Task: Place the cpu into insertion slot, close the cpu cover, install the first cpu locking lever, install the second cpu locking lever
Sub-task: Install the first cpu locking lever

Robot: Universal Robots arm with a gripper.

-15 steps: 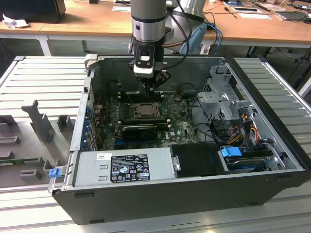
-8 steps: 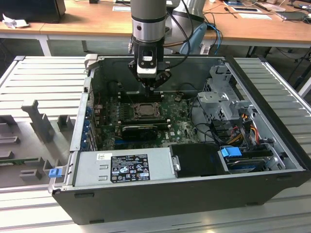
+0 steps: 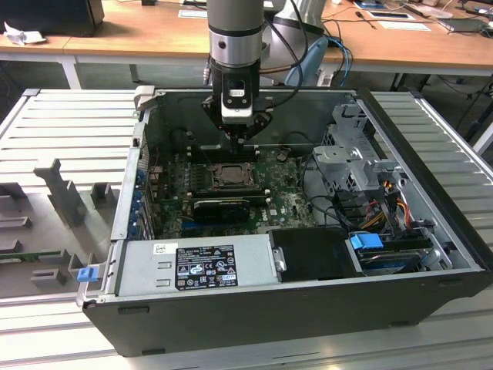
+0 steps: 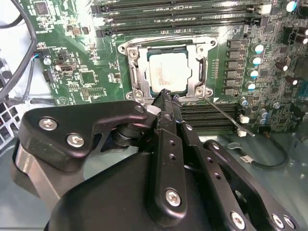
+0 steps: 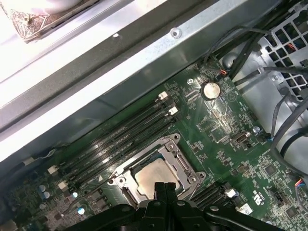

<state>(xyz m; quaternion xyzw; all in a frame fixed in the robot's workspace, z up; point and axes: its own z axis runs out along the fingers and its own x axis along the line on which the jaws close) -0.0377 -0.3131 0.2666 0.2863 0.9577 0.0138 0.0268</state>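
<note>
The exterior view looked down at the cpu socket (image 3: pixel 229 176) from well back, over the computer case's (image 3: pixel 308 308) near wall. Both wrist views looked down from close above that socket, on opposite sides, sharing it.

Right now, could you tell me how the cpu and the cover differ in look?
The cpu is a solid, pale square, while the cover is a silvery frame with an open window in its middle. The cover is the wider of the two and rims the cpu, which shows through that window. Both are square and metallic, and both appear to lie flat on the board.
</note>
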